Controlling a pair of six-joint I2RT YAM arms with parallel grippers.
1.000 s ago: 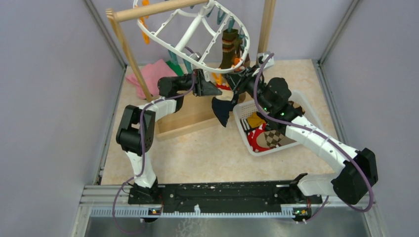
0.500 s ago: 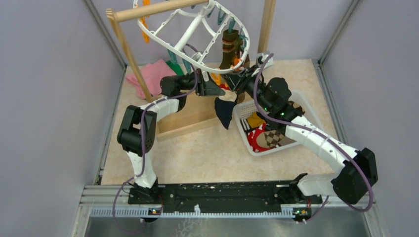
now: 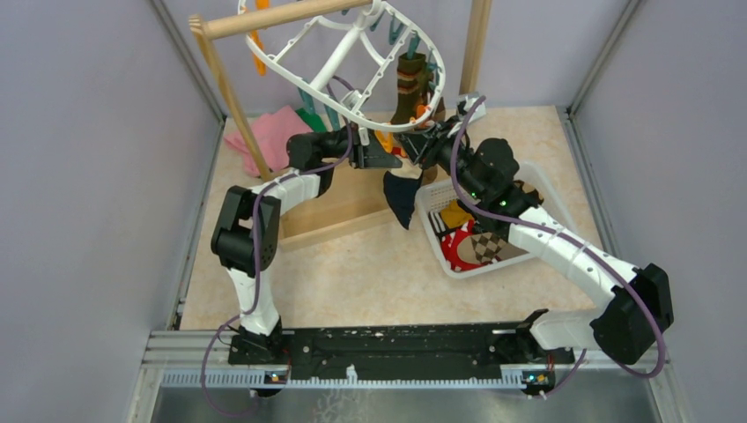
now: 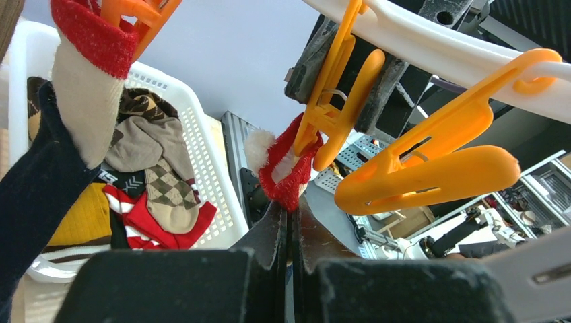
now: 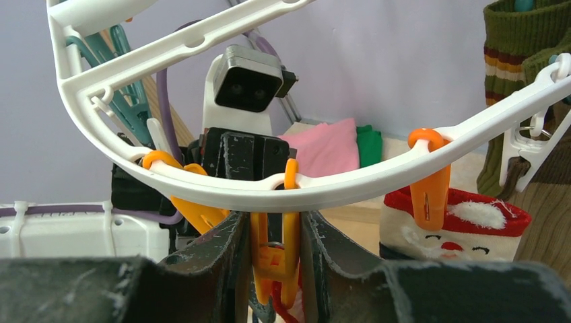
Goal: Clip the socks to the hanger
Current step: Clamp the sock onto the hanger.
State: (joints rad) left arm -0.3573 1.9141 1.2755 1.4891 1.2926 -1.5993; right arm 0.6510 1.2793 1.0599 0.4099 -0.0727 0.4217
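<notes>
Over the last second the left pincer [image 3: 380, 157] has moved a little to the right. The red cuff [image 4: 286, 182] of the navy sock [image 3: 402, 199] now sits just under the orange clip [image 5: 273, 262] on the hanger [image 5: 350, 188]. This pincer is pressed together on the cuff. The right pincer [image 5: 273, 225] is clamped on the clip, I judge to open it. The sock hangs beside the basket [image 3: 429, 218], with its cuff up, its toe toward the surface [image 3: 352, 264] and its long axis nearly vertical.

Hanger rim [image 5: 350, 183] overhead, basket [image 4: 202, 155] at right; front tabletop [image 3: 370, 273] open.
</notes>
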